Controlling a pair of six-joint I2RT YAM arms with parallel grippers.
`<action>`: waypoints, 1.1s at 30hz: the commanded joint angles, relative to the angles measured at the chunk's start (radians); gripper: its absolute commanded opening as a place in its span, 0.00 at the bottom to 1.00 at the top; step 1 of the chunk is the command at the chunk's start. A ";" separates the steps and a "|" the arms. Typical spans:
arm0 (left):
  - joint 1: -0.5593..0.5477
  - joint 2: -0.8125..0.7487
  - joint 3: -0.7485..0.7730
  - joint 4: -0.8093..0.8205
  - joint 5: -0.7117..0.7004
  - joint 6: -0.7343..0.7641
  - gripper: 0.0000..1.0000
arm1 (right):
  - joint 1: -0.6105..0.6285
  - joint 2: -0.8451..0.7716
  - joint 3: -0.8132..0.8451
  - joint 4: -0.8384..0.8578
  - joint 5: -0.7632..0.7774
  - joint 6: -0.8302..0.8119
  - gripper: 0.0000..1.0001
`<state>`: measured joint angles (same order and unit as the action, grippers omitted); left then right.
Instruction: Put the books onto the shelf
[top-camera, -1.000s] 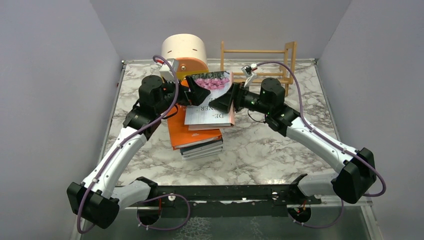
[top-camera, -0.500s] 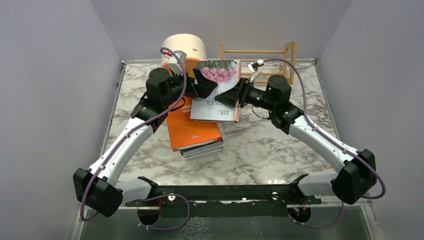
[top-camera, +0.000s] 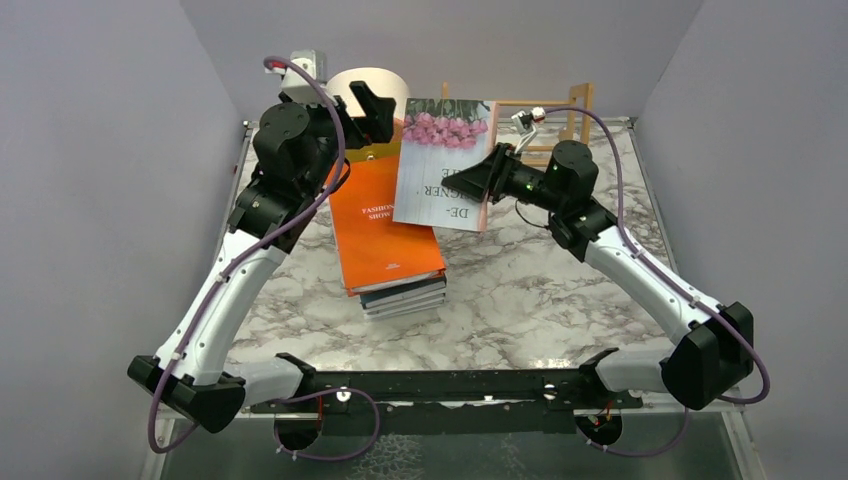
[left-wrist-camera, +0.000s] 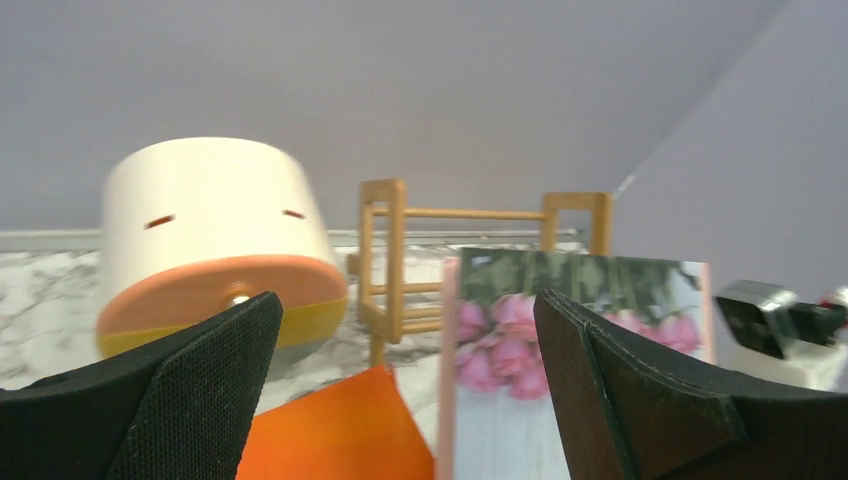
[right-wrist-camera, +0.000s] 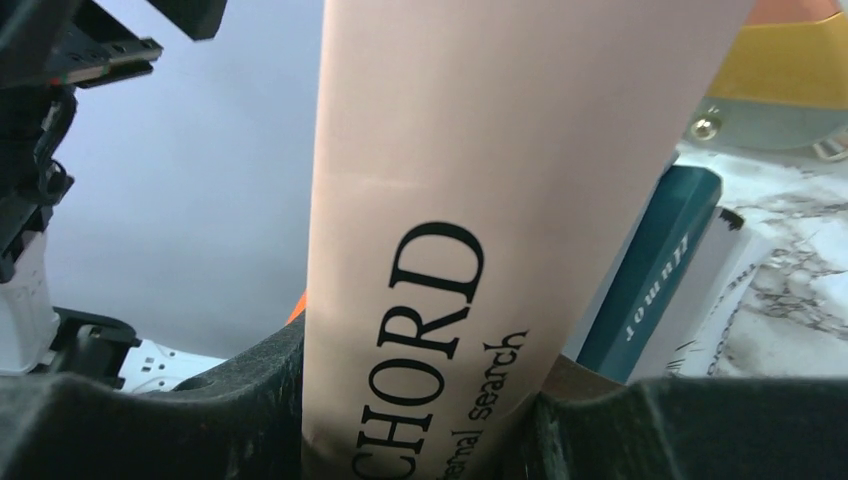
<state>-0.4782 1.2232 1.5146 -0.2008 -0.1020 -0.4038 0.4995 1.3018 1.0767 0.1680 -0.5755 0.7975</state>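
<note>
Pink-floral book (top-camera: 441, 168) now aloft in right claw (top-camera: 484, 181) alone, left claw (top-camera: 362, 108) apart.

**Top view:** high behind the arm bases, looking down and forward over the whole bench (top-camera: 520, 290). **Left wrist view:** held high, facing level toward the back wall, with the box (left-wrist-camera: 200, 210) and shelf (left-wrist-camera: 385, 250) near. **Right wrist view:** pressed close against the book (right-wrist-camera: 450, 200) spine. All three views share the book.

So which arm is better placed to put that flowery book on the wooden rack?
Right: the right gripper clamps the floral book, held up close to the shelf; the left gripper hangs open and empty by the round box.
</note>
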 joint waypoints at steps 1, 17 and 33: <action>-0.001 -0.070 -0.057 -0.094 -0.242 0.034 0.93 | -0.035 0.006 0.046 -0.037 0.037 -0.090 0.13; 0.000 -0.222 -0.319 -0.022 -0.258 0.013 0.93 | -0.139 0.249 0.469 -0.250 0.484 -0.364 0.08; -0.001 -0.210 -0.463 0.113 -0.295 0.002 0.93 | -0.139 0.705 0.825 -0.362 0.816 -0.563 0.05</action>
<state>-0.4782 1.0058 1.0443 -0.1570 -0.3660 -0.3992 0.3626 1.9678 1.8133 -0.1822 0.1333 0.3061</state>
